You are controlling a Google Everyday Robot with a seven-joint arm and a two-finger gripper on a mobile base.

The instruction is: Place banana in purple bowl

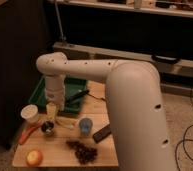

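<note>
The banana (65, 121) is a small pale yellow fruit lying on the wooden table (55, 155), just in front of the green tray. The purple bowl (47, 128) is a small dark round bowl to the left of the banana. My gripper (51, 113) hangs down from the white wrist, right above the bowl's far edge and just left of the banana. I cannot tell whether it touches the banana.
A green tray (75, 90) with a black tool lies behind. A white cup (30, 113) and an orange carrot (27, 134) are at the left. A round yellow-orange fruit (34, 158) is at the front, with a blue cup (85, 125), dark grapes (83, 151) and a black object (102, 133) at the right.
</note>
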